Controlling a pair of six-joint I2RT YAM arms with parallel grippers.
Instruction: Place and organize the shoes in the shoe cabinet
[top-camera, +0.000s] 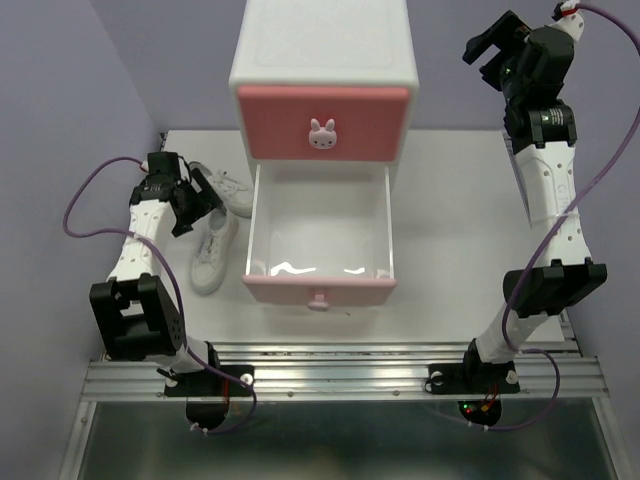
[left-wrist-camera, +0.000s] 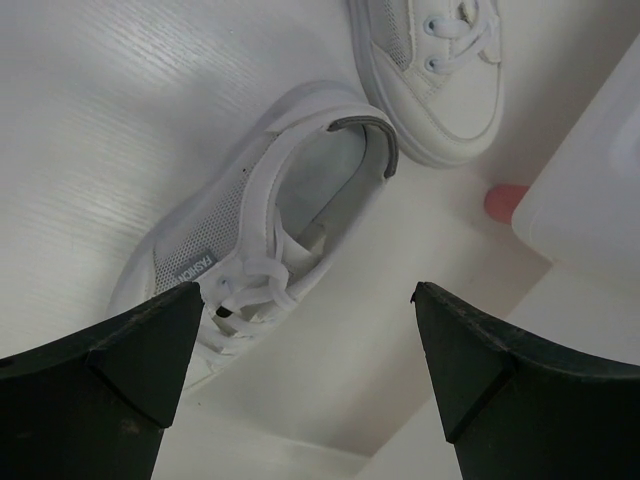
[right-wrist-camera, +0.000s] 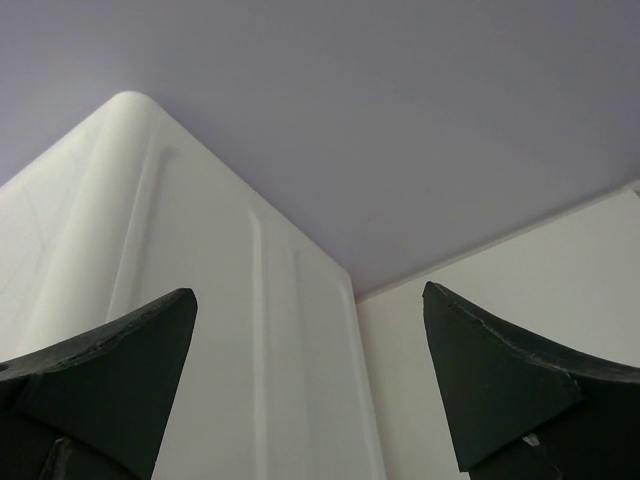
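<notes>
Spread wide at the left gripper (top-camera: 197, 200), pinching nothing, hovering above the white sneaker (left-wrist-camera: 265, 230) that lies just left of the shoe cabinet (top-camera: 322, 60). Spread wide too at the right gripper (top-camera: 488, 48), empty, held high off the cabinet's right rear corner, facing its side wall.

Judged as the step in hand: picking up this first white shoe. Best to come down with one finger inside the heel opening and one outside the collar wall, closing on the firm collar rather than on loose laces. Lift well clear before swinging toward the cabinet.

Second white sneaker (top-camera: 228, 188) just beyond, toe near the first one's heel, close by the cabinet's left side; take care not to nudge it. Lower drawer (top-camera: 320, 287) pulled out in front of the cabinet, nothing inside; clear its left wall first, then lower the shoe in. Upper drawer (top-camera: 322, 120) closed. Little room between drawer wall and shoes; far more open table (top-camera: 450, 250) to the cabinet's right. No orange pair in view.
</notes>
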